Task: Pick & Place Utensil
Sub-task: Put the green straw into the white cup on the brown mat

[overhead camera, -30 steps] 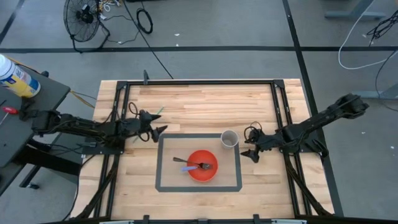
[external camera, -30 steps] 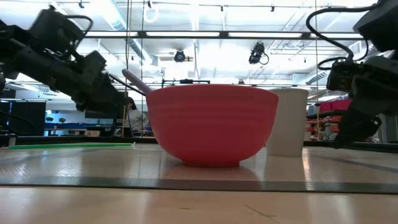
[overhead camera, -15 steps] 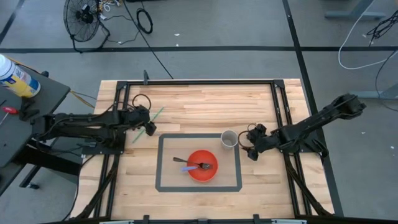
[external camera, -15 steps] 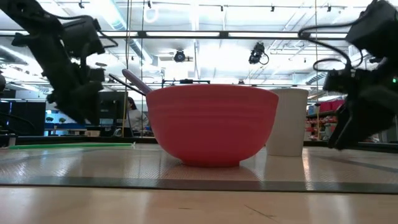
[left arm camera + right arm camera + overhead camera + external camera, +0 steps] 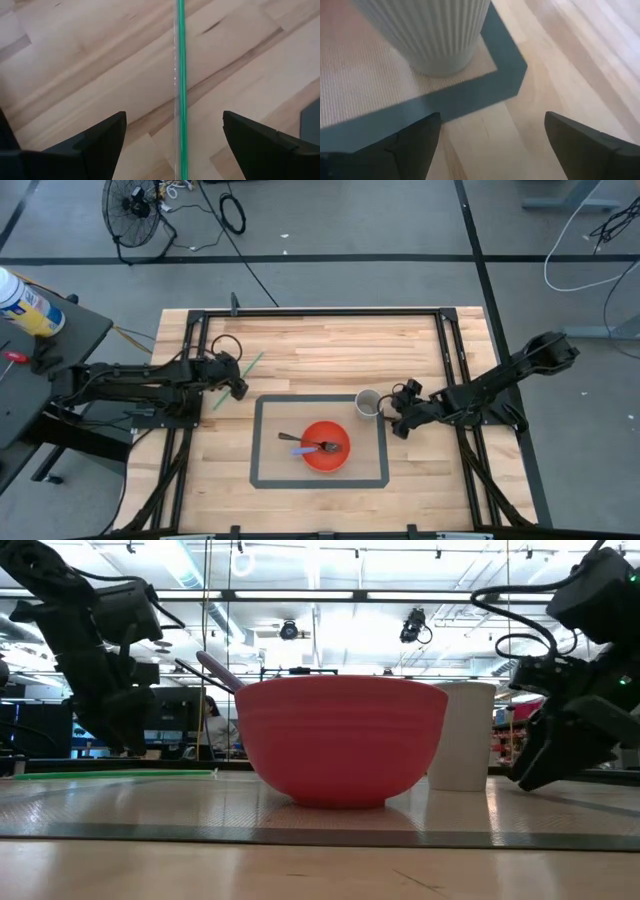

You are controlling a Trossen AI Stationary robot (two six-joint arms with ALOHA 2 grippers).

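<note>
Red bowl, ribbed white cup, green straw, grey-bordered mat.

Off-table stuff: fan on the floor well beyond left claw, black cable coil near it. Dark side table well behind that claw, 1 white-yellow bottle and 1 red-handled tool on it. White cable on the floor far past right claw.

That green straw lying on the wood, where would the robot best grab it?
Probably mid-length, from straight above. The green straw lies flat on the table, so only its sides can be pinched. The left gripper already hangs over it, open, one finger on each side.
</note>
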